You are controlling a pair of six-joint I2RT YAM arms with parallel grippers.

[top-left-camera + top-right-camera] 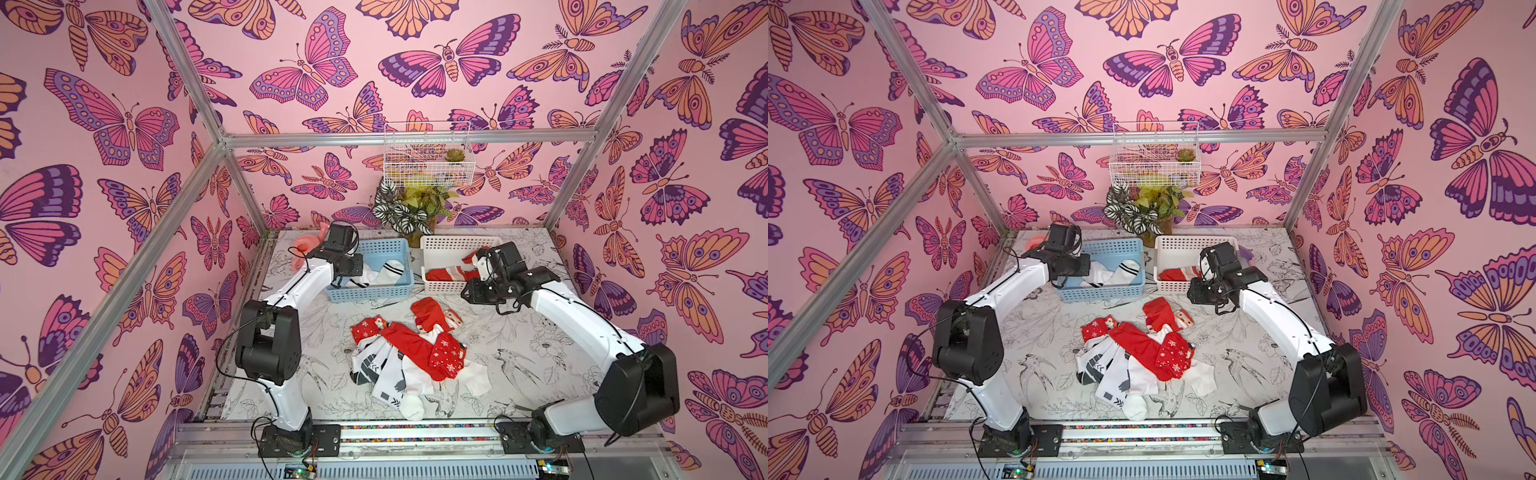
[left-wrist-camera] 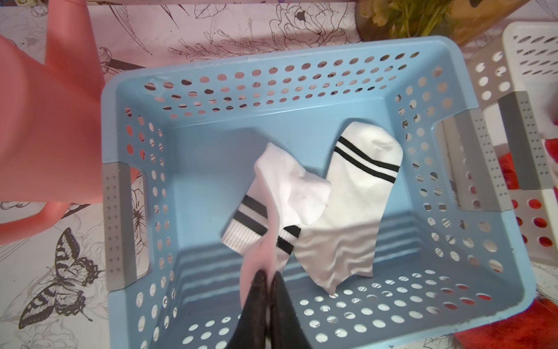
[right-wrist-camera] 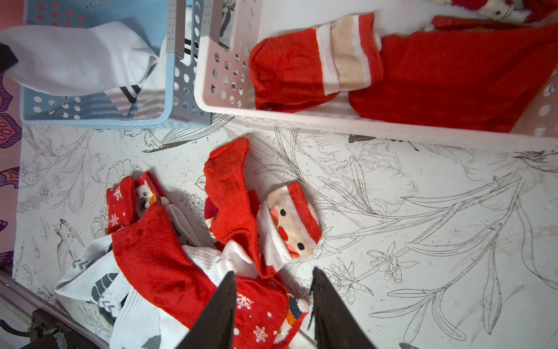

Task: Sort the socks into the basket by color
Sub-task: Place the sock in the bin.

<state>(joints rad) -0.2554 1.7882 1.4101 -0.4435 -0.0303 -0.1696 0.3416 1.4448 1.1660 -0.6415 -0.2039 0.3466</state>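
left hand [image 2: 268, 279]: above the blue basket, fingers pressed together, clamped on one end of the held white sock.
held white sock [image 2: 283, 193]: hangs from the left hand inside the blue basket. Its ribbed cuff with two black stripes is at the low end, and its foot overlaps the second white sock.
second white sock [image 2: 356, 193]: lies flat on the floor of the blue basket, with two black stripes across it.
blue basket [image 1: 376, 293]: perforated plastic with grey handle grips, at the far side of the desk on the left arm's side, just beside the white basket.
white basket [image 1: 442, 286]: same make, on the right arm's side. It holds a red sock with white and beige bands [image 3: 302, 66] and a plain red sock [image 3: 453, 75].
right hand [image 3: 273, 272]: fingers apart with nothing between them, hovering above the desk in front of the white basket and over the sock pile's edge.
sock pile [image 1: 411, 357]: mid-desk, between the two arms and in front of both baskets, red and white socks overlapping.
pile, red: short red sock [image 1: 430, 311], Santa-face sock [image 3: 290, 223], long red sock [image 1: 409, 345], snowflaked sock [image 1: 446, 353], and a smaller snowflaked sock [image 1: 365, 328].
pile, white: socks with grey and black blocks [image 1: 376, 368] and a plain white toe [image 1: 413, 405] at the near edge.
desk [image 1: 519, 357]: white, with line drawings of birds and flowers.
pink watering can [image 2: 45, 121]: just beside the blue basket's outer side.
potted plant [image 1: 411, 208]: behind the gap between the baskets.
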